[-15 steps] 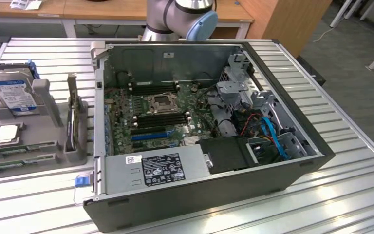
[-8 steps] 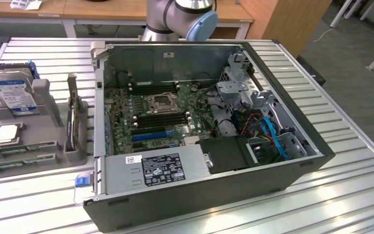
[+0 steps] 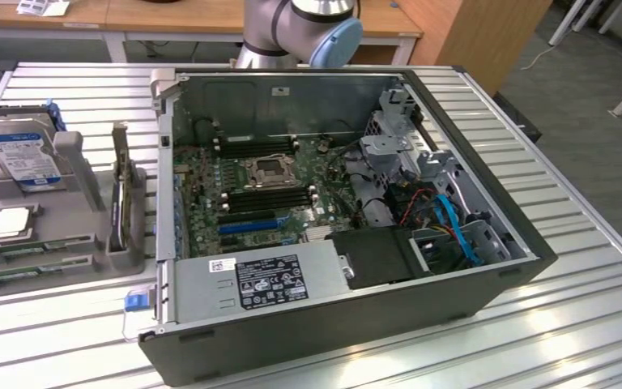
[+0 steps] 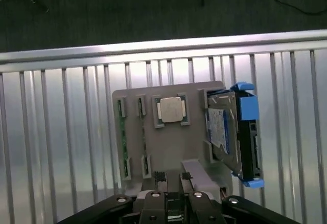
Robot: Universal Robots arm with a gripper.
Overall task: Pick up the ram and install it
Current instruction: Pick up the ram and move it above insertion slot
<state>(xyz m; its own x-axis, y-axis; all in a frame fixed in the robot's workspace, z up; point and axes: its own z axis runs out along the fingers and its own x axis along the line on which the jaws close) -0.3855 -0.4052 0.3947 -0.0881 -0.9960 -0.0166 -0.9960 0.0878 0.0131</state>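
Two rams lie side by side as thin green sticks (image 4: 122, 142) (image 4: 143, 138) in slots of a grey holder (image 4: 191, 142), beside a square silver processor chip (image 4: 171, 110). In the exterior view they appear as green strips (image 3: 32, 246) (image 3: 17, 277) at the front of the holder (image 3: 74, 162), on the exterior view's left. My gripper (image 4: 172, 178) hangs well above the holder, nearer its edge than the rams. It is open, and nothing sits between its dark fingertips (image 4: 159, 176). Black memory slots (image 3: 273, 198) lie on the motherboard inside the open computer case (image 3: 322, 324).
A hard drive in a blue caddy (image 4: 232, 132) (image 3: 19, 154) stands in the holder next to the chip. A card (image 3: 125, 198) stands upright in the holder, on the side nearest the case. The arm's base (image 3: 300, 28) rises behind the case. Everything rests on a slatted metal table (image 3: 570, 243).
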